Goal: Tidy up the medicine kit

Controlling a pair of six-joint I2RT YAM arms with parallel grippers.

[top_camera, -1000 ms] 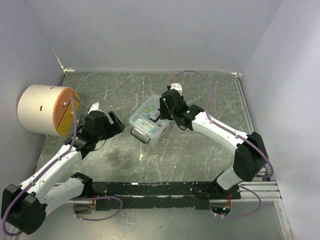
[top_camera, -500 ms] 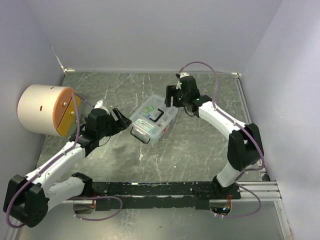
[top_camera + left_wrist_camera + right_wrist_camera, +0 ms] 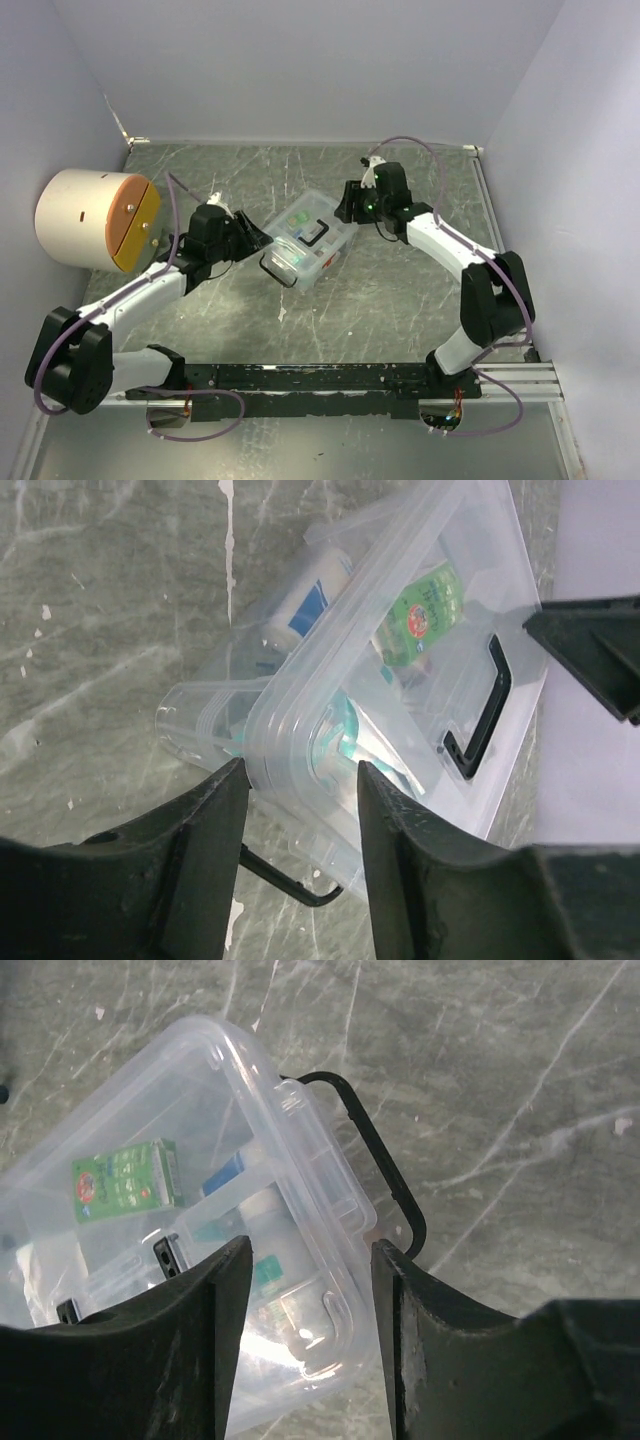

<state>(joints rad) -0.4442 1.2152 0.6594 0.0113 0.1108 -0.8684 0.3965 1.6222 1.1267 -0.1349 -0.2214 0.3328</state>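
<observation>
The medicine kit [image 3: 305,240], a clear lidded case, lies slanted mid-table. Through its lid [image 3: 400,680] I see a green packet [image 3: 420,615] and a blue-and-white tube [image 3: 300,600]. My left gripper [image 3: 257,240] is at the kit's near-left corner. In the left wrist view its jaws [image 3: 300,810] straddle that corner, open, with the thin black wire handle [image 3: 290,885] below. My right gripper [image 3: 348,205] is at the far-right end. Its jaws [image 3: 310,1300] stand open over the lid's corner [image 3: 330,1260], beside the wire handle [image 3: 385,1170]. Neither gripper visibly pinches anything.
A big white cylinder with an orange face [image 3: 95,220] lies at the far left against the wall. Pale walls close in the left, back and right sides. A black rail [image 3: 320,378] with the arm bases runs along the near edge. A small white scrap [image 3: 283,313] lies nearby.
My left gripper has reached right to the kit's corner. My right gripper has shifted a little at the kit's far-right end. Both jaws have narrowed.
</observation>
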